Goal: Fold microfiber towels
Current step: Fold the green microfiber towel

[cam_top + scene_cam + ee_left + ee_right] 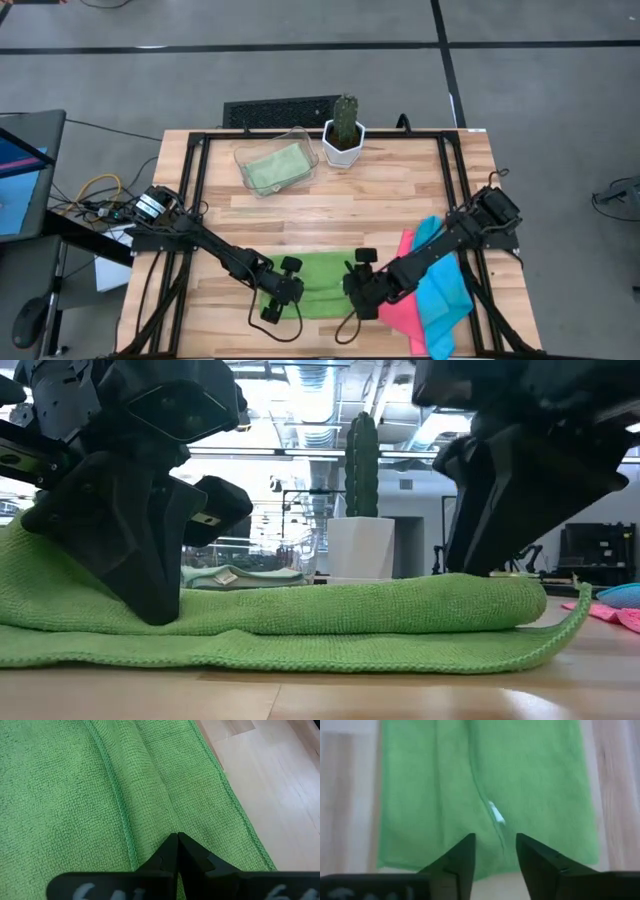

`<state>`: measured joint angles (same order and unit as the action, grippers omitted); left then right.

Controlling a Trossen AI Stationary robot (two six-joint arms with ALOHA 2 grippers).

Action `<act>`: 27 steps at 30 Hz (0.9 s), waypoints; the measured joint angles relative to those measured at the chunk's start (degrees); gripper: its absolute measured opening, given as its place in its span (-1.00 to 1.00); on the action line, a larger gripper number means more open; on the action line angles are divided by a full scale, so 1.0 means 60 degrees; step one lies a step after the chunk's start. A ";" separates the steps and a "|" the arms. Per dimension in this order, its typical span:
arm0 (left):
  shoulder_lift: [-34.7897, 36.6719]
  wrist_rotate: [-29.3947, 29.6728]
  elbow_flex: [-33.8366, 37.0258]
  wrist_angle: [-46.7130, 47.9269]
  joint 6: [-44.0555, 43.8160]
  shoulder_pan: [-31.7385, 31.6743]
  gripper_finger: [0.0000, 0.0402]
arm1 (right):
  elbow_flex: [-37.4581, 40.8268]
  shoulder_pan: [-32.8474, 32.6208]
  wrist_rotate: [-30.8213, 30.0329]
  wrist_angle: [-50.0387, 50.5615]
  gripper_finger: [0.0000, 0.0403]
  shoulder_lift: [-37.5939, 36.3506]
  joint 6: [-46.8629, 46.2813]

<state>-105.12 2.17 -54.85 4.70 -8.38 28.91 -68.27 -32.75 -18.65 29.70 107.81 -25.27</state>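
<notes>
A bright green towel lies folded over itself at the near edge of the wooden table, flanked by both arms. The left gripper presses down on the towel's left end, its fingers pinched together against the cloth; whether any fabric is caught between them cannot be told. The right gripper hangs at the towel's right end, its fingers parted and holding nothing, the cloth lying just ahead of them. Beside the right arm, a hot pink towel and a cyan blue towel lie overlapping near the table's right corner. Farther back, a pale green towel sits inside a clear plastic tray, next to a potted cactus.
</notes>
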 joint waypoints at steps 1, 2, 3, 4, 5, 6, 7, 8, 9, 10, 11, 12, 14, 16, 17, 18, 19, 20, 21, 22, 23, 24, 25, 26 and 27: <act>0.0000 -0.0003 0.0000 0.0032 0.0000 0.0000 -1.00 | 0.0003 0.0069 0.0203 0.0016 -0.07 0.0000 -0.0056; 0.0000 -0.0003 0.0000 0.0064 0.0000 0.0000 -1.00 | 0.0011 0.0129 0.0486 -0.0015 -0.02 0.0000 -0.0126; 0.0000 -0.0003 0.0000 0.0092 0.0000 0.0000 -1.00 | 0.0014 0.0180 0.0808 -0.0013 0.03 0.0000 -0.0206; 0.0000 -0.0003 0.0000 0.0114 0.0000 0.0000 -1.00 | 0.0017 0.0216 0.1062 -0.0006 0.08 0.0000 -0.0262; 0.0000 -0.0003 0.0000 0.0118 0.0000 0.0000 -1.00 | 0.0018 0.0238 0.1263 -0.0010 0.13 0.0000 -0.0312; 0.0000 -0.0003 0.0000 0.0119 0.0000 0.0000 -1.00 | 0.0018 0.0233 0.1353 -0.0014 0.16 0.0000 -0.0363; 0.0000 -0.0003 0.0000 0.0119 0.0000 0.0000 -1.00 | 0.0018 0.0213 0.1377 -0.0015 0.19 0.0000 -0.0408; 0.0000 -0.0003 0.0000 0.0119 0.0000 0.0000 -1.00 | 0.0018 0.0187 0.1384 -0.0023 0.21 0.0000 -0.0453; 0.0000 -0.0003 -0.0026 0.0163 -0.0001 0.0000 -1.00 | 0.0018 0.0156 0.1386 -0.0043 0.21 0.0000 -0.0461; 0.0000 -0.0004 -0.0102 0.0326 -0.0004 -0.0001 -1.00 | 0.0018 0.0122 0.1391 -0.0105 0.21 0.0000 -0.0461; 0.0000 -0.0007 -0.0221 0.0559 -0.0030 0.0000 -1.00 | 0.0018 0.0079 0.1395 -0.0192 0.21 0.0000 -0.0461; 0.0000 -0.0011 -0.0370 0.0817 -0.0071 0.0000 -1.00 | 0.0018 0.0029 0.1390 -0.0308 0.20 0.0000 -0.0427; 0.0004 -0.0050 -0.0713 0.1414 -0.0205 0.0004 -1.00 | 0.0018 -0.0093 0.1397 -0.0590 0.16 0.0000 -0.0275; 0.0004 -0.0082 -0.1094 0.2051 -0.0299 0.0013 -1.00 | 0.0018 -0.0183 0.1418 -0.0868 0.12 0.0000 -0.0175; 0.0004 -0.0113 -0.1263 0.2320 -0.0332 0.0032 -1.00 | 0.0022 -0.0224 0.1464 -0.1007 0.10 0.0004 -0.0136; 0.0007 -0.0144 -0.1421 0.2558 -0.0346 0.0057 -1.00 | 0.0022 -0.0258 0.1514 -0.1172 0.07 0.0004 -0.0053; 0.0008 -0.0149 -0.1559 0.2747 -0.0355 0.0099 -1.00 | 0.0022 -0.0301 0.1587 -0.1341 0.05 0.0007 0.0027; 0.0011 -0.0149 -0.1677 0.2898 -0.0361 0.0145 -1.00 | 0.0022 -0.0342 0.1624 -0.1486 0.03 0.0007 0.0097; 0.0011 -0.0149 -0.1796 0.3048 -0.0374 0.0204 -1.00 | 0.0022 -0.0394 0.1621 -0.1616 0.00 0.0007 0.0173; 0.0011 -0.0142 -0.1934 0.3242 -0.0414 0.0264 -1.00 | 0.0022 -0.0455 0.1624 -0.1742 -0.02 0.0007 0.0232; 0.0011 -0.0142 -0.2071 0.3406 -0.0462 0.0330 -1.00 | 0.0022 -0.0533 0.1624 -0.1848 -0.04 0.0007 0.0295; 0.0011 -0.0076 -0.2218 0.3575 -0.0515 0.0396 -1.00 | 0.0022 -0.0624 0.1630 -0.1920 -0.07 0.0007 0.0358; 0.0011 0.0042 -0.2366 0.3777 -0.0582 0.0483 -1.00 | 0.0022 -0.0716 0.1635 -0.1967 -0.09 0.0007 0.0390; 0.0011 0.0231 -0.2523 0.3996 -0.0662 0.0577 -1.00 | 0.0022 -0.0805 0.1637 -0.2005 -0.11 0.0011 0.0425; 0.0011 0.0445 -0.2655 0.4177 -0.0732 0.0680 -1.00 | 0.0022 -0.0899 0.1638 -0.2045 -0.13 0.0011 0.0439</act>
<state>-105.06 4.84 -70.78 29.76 -12.77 32.98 -68.14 -38.14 -8.83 17.44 107.87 -22.63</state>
